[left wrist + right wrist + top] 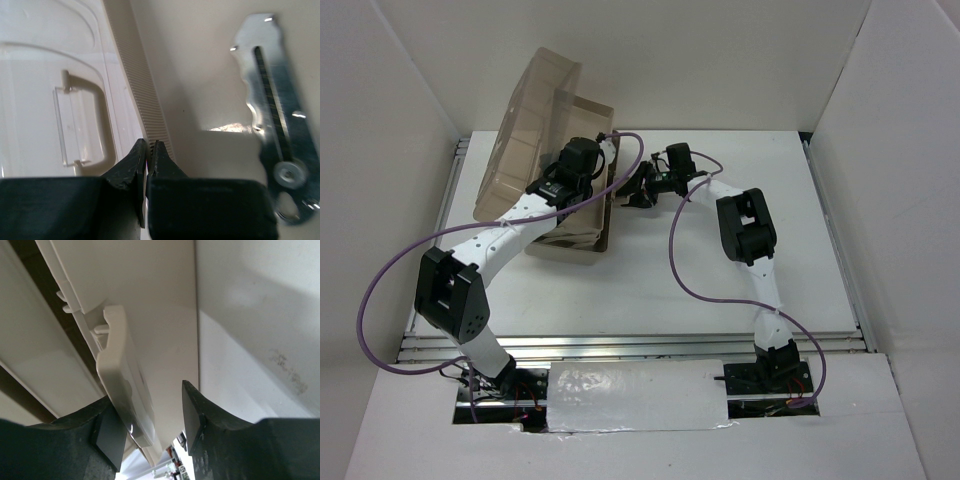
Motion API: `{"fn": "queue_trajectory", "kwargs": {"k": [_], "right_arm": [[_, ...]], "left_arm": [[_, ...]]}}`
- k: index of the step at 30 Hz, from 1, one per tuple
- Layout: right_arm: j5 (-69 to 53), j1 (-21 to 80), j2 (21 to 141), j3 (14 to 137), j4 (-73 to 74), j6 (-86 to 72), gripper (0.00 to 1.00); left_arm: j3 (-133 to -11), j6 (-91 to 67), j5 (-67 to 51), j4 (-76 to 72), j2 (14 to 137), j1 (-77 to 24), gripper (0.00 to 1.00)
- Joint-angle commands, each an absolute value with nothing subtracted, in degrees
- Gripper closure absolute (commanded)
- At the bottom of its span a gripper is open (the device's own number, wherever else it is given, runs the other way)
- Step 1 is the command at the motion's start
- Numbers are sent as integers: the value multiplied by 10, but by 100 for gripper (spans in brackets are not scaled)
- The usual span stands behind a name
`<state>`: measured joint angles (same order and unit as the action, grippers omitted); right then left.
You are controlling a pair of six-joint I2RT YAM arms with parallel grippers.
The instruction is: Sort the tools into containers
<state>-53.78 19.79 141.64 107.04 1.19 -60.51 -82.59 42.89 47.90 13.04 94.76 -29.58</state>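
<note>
From above, the beige toolbox [582,240] sits at the far left of the table [720,290], its translucent brownish lid [525,130] tilted up and back to the left. The left arm [500,235] reaches over the open base, and the right gripper [635,190] is at the box's right wall. In the left wrist view, the left gripper [148,155] is clenched, its tips together with a thin ribbed edge between them. To the right of them, apart from the fingers, a silver utility knife [272,125] lies flat on the pale floor of the base. The pale handle [85,120] shows to the left, beyond the ribbed edge. In the right wrist view, the right gripper [150,425] is released, its jaws apart around a beige latch [125,390], which lies against the left finger [107,432].
</note>
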Motion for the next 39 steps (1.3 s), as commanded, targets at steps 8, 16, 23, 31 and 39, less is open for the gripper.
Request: {"fn": "queue_trajectory", "kwargs": {"k": [8, 16, 23, 31, 39], "right_arm": [[-575, 201, 1272, 1021, -175, -656, 35], [-528, 199, 1242, 1054, -157, -664, 34], [-439, 210, 1195, 1064, -27, -539, 35], [-385, 221, 1237, 1157, 135, -495, 32], [-451, 218, 1231, 1079, 16, -591, 27]], "left_arm": [[-773, 484, 374, 75, 932, -326, 100], [-781, 471, 358, 75, 945, -297, 100], [-777, 471, 350, 70, 942, -279, 100], [-768, 471, 348, 63, 940, -287, 100], [-746, 479, 355, 49, 930, -298, 100]]}}
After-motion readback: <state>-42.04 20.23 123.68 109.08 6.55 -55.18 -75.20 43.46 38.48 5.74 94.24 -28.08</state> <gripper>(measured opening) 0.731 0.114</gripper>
